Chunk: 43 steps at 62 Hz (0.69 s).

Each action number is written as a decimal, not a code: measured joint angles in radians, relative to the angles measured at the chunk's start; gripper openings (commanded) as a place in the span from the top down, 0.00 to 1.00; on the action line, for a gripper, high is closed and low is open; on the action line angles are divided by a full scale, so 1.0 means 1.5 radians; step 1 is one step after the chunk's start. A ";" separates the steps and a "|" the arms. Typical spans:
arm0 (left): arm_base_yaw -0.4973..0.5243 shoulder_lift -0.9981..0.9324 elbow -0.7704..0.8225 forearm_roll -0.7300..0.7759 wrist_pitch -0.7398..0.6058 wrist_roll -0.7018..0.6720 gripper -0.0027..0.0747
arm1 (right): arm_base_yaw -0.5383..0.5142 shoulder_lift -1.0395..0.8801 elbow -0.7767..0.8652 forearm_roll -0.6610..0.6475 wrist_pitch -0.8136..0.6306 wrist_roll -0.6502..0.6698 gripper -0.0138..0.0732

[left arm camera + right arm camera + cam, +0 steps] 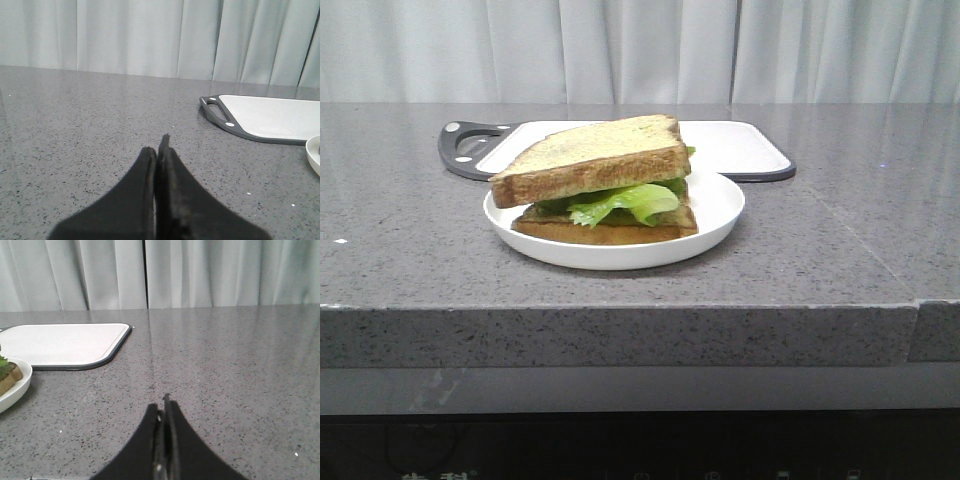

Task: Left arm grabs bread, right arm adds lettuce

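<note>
A white plate (718,205) in the middle of the counter holds a stacked sandwich. The thick pale bread (590,155) with brown crust lies on top, tilted. The ruffled green lettuce (625,202) pokes out under it, above a thinner tan slice (605,232). Neither arm shows in the front view. My left gripper (159,149) is shut and empty, low over bare counter left of the plate, whose rim (314,155) shows at the edge. My right gripper (164,407) is shut and empty over bare counter right of the plate (17,387); a bit of the sandwich (7,374) shows there.
A white cutting board with a dark grey rim and handle (460,150) lies behind the plate, also in the left wrist view (265,120) and the right wrist view (65,345). Pale curtains hang behind the counter. The counter's front edge (620,310) drops off in front of the plate.
</note>
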 measured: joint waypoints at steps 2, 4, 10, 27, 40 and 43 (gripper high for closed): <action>0.000 0.000 0.000 0.000 0.000 0.000 0.99 | 0.000 0.000 0.000 -0.001 0.000 0.002 0.98; 0.000 0.000 0.000 0.000 0.000 0.000 0.99 | 0.000 0.000 0.000 -0.001 0.000 0.003 0.98; 0.000 0.000 0.000 0.000 0.000 0.000 0.99 | 0.000 0.000 0.000 -0.001 0.000 0.005 0.98; 0.000 0.000 0.000 0.000 0.000 0.000 0.99 | 0.000 0.000 0.000 -0.001 0.000 0.005 0.98; 0.000 0.000 0.000 0.000 0.000 0.000 0.99 | 0.000 0.000 0.000 -0.001 0.000 0.005 0.98; 0.000 0.000 0.000 0.000 0.000 0.000 0.99 | 0.000 0.000 0.000 -0.001 0.000 0.005 0.98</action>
